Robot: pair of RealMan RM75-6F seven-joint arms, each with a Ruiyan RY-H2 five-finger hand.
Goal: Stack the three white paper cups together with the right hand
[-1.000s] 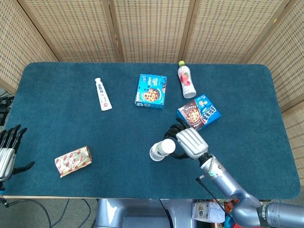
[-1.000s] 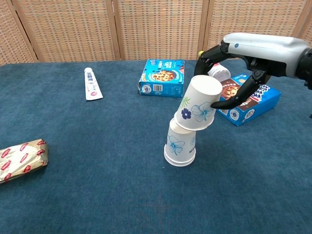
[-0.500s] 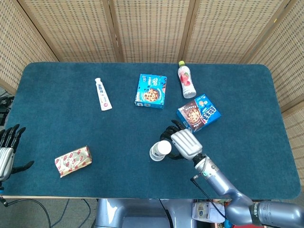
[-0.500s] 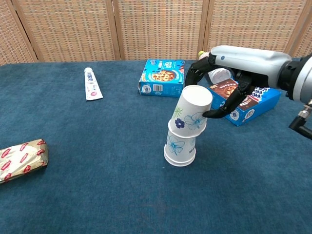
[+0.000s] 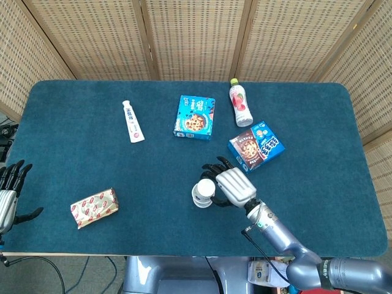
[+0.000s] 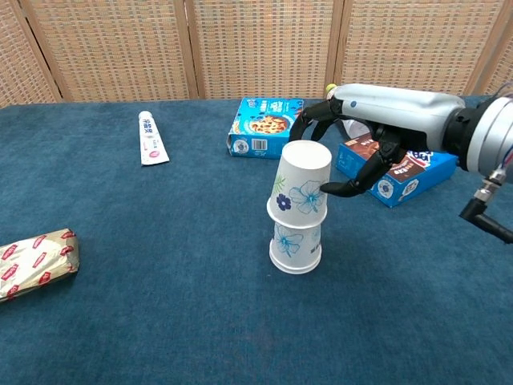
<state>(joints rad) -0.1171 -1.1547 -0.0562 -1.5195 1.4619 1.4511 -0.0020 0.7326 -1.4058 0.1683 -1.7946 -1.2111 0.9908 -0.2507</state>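
Note:
A white paper cup with blue flowers (image 6: pixel 302 181) hangs upside down in the grip of my right hand (image 6: pixel 353 148), thumb on its near side and fingers behind it. Its mouth sits over the top of another upside-down flowered cup (image 6: pixel 295 246) standing on the blue table (image 6: pixel 160 305); whether that lower one is a single cup or two nested, I cannot tell. In the head view the cups (image 5: pixel 203 192) appear as one pile just left of the right hand (image 5: pixel 230 186). My left hand (image 5: pixel 8 197) stays at the table's left edge, fingers apart, holding nothing.
A blue cookie box (image 6: pixel 268 127) lies behind the cups, and a second blue box (image 6: pixel 405 170) lies to the right under my forearm. A bottle (image 5: pixel 240 103), a toothpaste tube (image 6: pixel 150 138) and a gold snack packet (image 6: pixel 36 261) also lie on the table.
My right hand has carried the held cup left and down, straightening its tilt, so it now sits further over the lower cup. The left hand has not moved.

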